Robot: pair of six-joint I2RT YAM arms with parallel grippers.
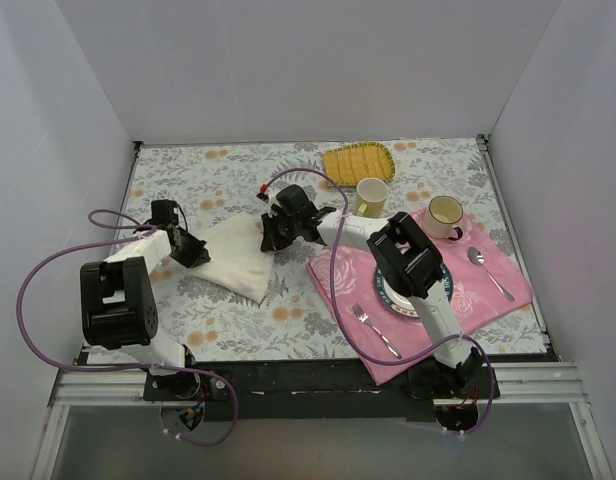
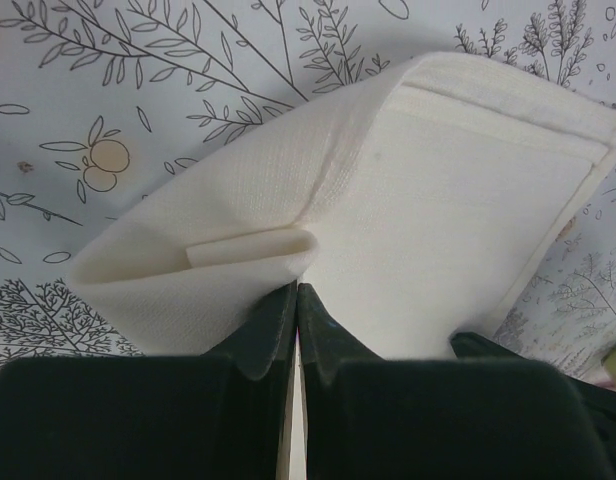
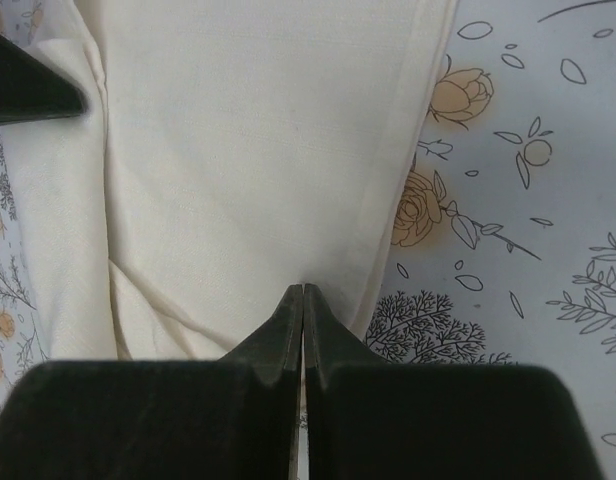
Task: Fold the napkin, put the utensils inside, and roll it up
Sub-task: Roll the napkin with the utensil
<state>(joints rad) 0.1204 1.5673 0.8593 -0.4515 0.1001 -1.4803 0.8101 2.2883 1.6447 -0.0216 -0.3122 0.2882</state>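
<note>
While my left gripper [image 2: 296, 290] and right gripper [image 3: 303, 290] are each pinched tight on an edge of the napkin [image 1: 238, 258], which lies on the floral tablecloth [image 1: 288, 165] beside the pink placemat [image 1: 488, 290], the risk is slip (thin bites only): uneven pulls would skew the fold.

No writing, label, brand, number or sign is legible on anything in view.

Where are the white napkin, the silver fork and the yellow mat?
napkin [image 1: 236, 258]: top view, middle of the cloth.
silver fork [image 1: 377, 332]: top view, midway along its length.
yellow ribbed mat [image 1: 358, 160]: top view, centre of the mat.
</note>
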